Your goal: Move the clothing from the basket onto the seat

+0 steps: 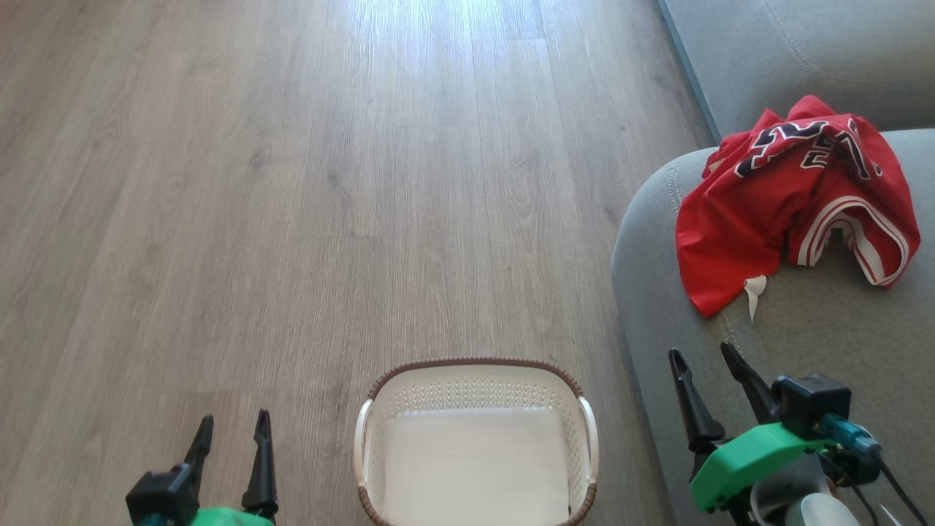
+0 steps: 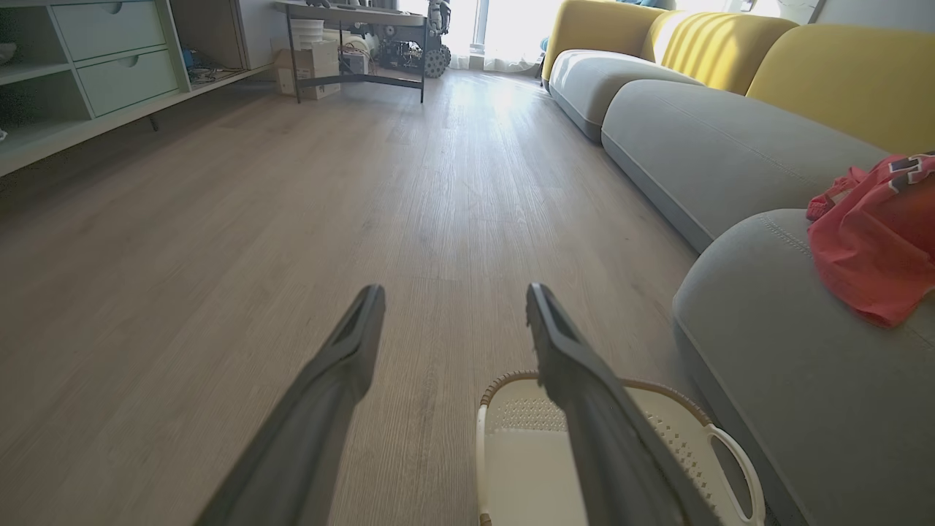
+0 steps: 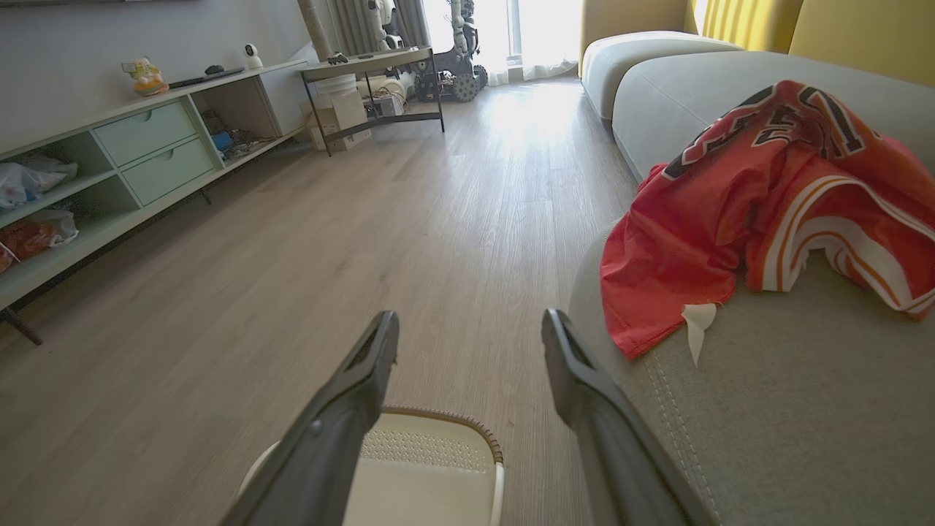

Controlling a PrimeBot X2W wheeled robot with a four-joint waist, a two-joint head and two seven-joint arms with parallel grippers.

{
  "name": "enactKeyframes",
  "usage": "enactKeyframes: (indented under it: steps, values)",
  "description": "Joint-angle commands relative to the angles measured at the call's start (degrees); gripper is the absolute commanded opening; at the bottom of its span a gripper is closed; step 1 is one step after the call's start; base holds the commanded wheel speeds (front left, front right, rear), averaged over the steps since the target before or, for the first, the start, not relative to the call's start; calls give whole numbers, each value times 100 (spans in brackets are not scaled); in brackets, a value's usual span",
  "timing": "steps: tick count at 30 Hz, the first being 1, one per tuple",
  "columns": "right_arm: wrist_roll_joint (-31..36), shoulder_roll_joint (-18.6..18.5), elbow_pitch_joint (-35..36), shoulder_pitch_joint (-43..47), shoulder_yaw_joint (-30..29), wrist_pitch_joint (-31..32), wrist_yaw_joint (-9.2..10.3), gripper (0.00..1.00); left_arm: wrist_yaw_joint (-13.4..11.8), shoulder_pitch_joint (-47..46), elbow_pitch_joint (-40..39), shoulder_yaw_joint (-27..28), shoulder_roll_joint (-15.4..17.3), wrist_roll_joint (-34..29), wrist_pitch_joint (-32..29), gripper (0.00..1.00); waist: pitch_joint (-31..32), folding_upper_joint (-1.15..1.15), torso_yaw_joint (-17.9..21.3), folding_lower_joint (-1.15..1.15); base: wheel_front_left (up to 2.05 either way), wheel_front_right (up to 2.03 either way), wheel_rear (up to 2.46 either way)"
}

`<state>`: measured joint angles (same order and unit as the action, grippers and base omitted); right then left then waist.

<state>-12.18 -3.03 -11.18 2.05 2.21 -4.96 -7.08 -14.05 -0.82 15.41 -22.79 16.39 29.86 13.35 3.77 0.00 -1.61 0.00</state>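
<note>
Clothing (image 1: 792, 201) lay on the seat (image 1: 818, 329); basket (image 1: 475, 380) looked empty; I judged the task done; both jaws wide, holding nothing.

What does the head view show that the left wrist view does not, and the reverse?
Head view adds the open right claw and the white-striped hem of the red sports clothing on the grey fabric sofa cushion. Left wrist view adds yellow sofa backs, a pale green drawer cabinet and a black-framed table. Shared: open left claw, empty cream-white perforated plastic basket, wooden floor.
</note>
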Motion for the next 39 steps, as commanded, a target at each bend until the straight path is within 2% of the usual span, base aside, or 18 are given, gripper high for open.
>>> enactKeyframes:
  steps: [1, 21, 22, 27, 39]
  values:
    - [-15, 15, 171, -176, 117, -20, -41, 100, 21, -344, -132, 233, 119, 55, 38, 100, 7, 0, 0, 0, 0, 0, 0]
    - [-14, 15, 132, -222, 135, -97, -41, 100, -78, -308, -51, 366, 71, 92, 119, 100, -2, 0, -15, 0, 0, 0, 0]
    - [-1, 0, -48, -5, 4, -10, 0, 0, -59, -61, 80, 127, -16, 95, 36, 0, -3, 0, -15, 0, 0, 0, 0]
    - [-10, 0, -524, 179, 16, 2, 7, 0, -56, 159, 463, 29, -192, 103, 24, 0, -4, 0, -15, 0, 0, 0, 0]
    - [-712, 1, -514, 76, -66, 106, 2, 0, 95, 101, 363, 286, -294, 643, -153, 0, -35, 0, 1, 0, 0, 0, 0]
